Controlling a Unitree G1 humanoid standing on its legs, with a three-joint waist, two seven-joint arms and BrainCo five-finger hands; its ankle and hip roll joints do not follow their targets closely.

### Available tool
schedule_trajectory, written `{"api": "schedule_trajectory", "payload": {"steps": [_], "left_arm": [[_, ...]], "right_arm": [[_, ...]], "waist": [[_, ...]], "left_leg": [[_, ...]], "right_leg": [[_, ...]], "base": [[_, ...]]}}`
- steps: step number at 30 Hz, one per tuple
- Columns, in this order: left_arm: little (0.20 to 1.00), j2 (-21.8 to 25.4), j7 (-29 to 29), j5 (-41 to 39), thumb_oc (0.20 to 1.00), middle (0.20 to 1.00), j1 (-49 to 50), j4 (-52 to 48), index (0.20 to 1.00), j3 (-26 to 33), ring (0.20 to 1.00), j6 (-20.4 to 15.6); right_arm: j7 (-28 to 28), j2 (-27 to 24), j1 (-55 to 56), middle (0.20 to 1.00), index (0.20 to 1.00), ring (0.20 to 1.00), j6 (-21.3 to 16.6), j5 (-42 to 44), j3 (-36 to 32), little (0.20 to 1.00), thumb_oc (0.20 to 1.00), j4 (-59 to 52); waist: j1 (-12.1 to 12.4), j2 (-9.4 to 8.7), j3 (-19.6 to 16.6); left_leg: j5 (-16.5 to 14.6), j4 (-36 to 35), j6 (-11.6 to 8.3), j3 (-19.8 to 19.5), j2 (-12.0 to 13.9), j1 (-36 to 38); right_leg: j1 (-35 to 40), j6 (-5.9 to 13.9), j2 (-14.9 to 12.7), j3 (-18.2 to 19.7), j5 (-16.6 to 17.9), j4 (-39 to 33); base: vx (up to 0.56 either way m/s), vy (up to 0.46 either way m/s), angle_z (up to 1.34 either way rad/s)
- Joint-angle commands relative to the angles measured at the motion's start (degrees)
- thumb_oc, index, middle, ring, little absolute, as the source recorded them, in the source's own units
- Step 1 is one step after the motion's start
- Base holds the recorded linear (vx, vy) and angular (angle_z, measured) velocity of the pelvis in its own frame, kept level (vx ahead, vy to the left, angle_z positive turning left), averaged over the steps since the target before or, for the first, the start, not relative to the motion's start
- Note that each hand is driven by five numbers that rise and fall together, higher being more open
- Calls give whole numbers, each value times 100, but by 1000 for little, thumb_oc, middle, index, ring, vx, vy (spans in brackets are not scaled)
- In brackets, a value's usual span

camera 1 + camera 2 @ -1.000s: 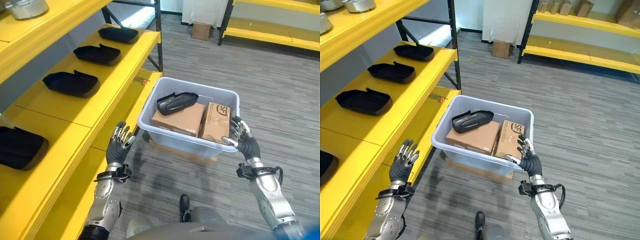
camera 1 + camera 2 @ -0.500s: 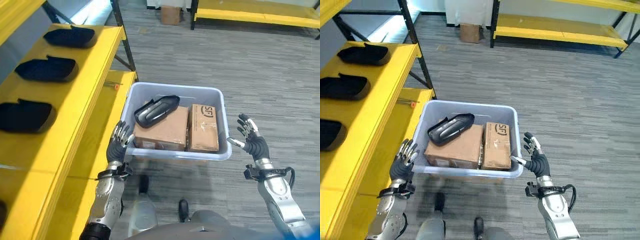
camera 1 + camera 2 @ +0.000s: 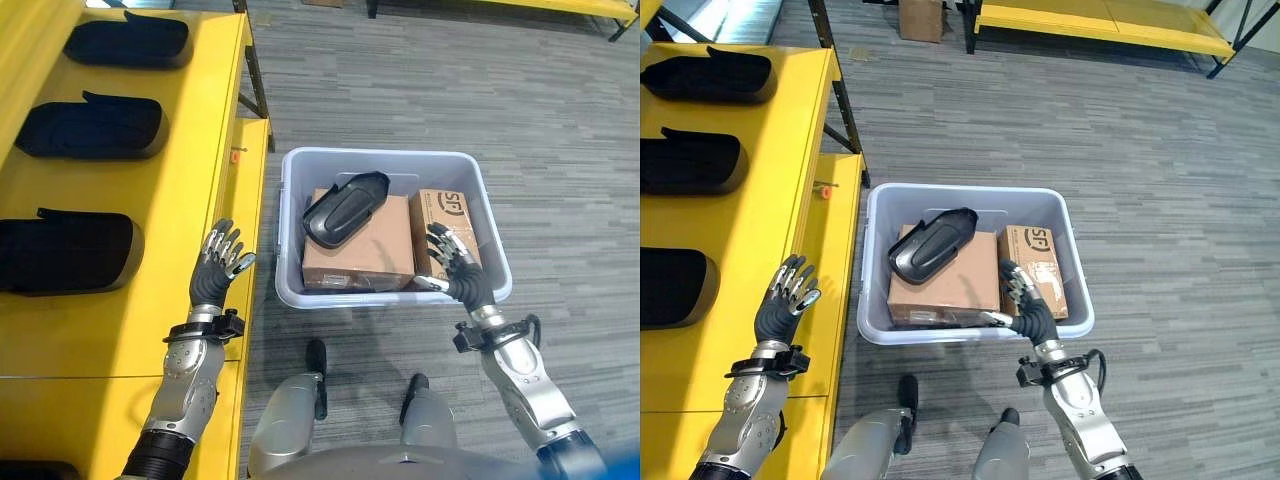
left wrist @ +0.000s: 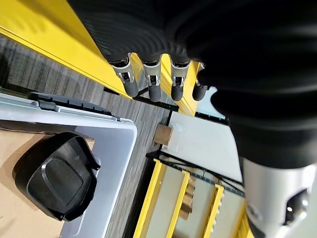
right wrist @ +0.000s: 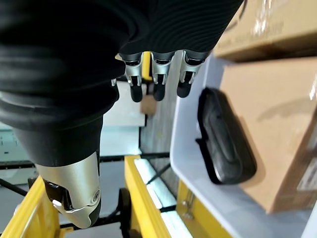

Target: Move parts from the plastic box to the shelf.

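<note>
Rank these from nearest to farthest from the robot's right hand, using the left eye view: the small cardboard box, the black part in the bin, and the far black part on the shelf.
From the right hand:
1. Small cardboard box, in the bin's right side, under the fingers.
2. Black part, atop the larger box, bin's left.
3. Far shelf part, top left on the yellow shelf.

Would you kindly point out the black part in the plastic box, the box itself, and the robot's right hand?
black part [image 3: 343, 208], left eye view, middle of its top shell.
plastic box [image 3: 380, 157], left eye view, far rim.
right hand [image 3: 462, 281], left eye view, back of the hand.
</note>
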Motion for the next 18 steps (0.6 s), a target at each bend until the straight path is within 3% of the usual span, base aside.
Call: {"api": "schedule_trajectory", "payload": {"steps": [1, 7, 12, 18], "left_arm": [[1000, 66, -116, -15, 1000, 1000, 334, -519, 1000, 184, 1000, -259], [1000, 94, -247, 98, 1000, 1000, 514, -653, 1000, 162, 1000, -196], [1000, 206, -153, 379, 1000, 1000, 272, -732, 1000, 197, 1000, -289], [1000, 661, 815, 1579, 1000, 1000, -1403, -498, 1000, 30, 1000, -644]], "right_arm": [[-46, -110, 161, 1000, 1000, 1000, -269, 147, -457, 1000, 1000, -334], [-86, -161, 312, 1000, 1000, 1000, -317, 201, -583, 1000, 1000, -328], [-35, -207, 339, 1000, 1000, 1000, -348, 259, -567, 1000, 1000, -326], [-57, -250, 143, 1000, 1000, 1000, -443, 256, -360, 1000, 1000, -389]], "waist": [[-32, -144, -378], [-178, -1, -556], [-249, 83, -511], [-550, 176, -133]], "left_leg": [[-448, 230, -606, -490, 1028, 180], [-86, -482, -877, -396, 1308, 467], [15, -695, -938, -306, 1344, 527], [150, -762, -1037, -45, 1443, 315]], "right_leg": [[495, 117, 317, 895, 612, -689], [633, 25, 608, 766, 222, -1015], [551, 14, 655, 822, 205, -1088], [-80, -16, 737, 1168, 229, -925]], "base": [[64, -167, 58], [75, -179, -1], [26, -38, -5], [-39, -18, -24]]}}
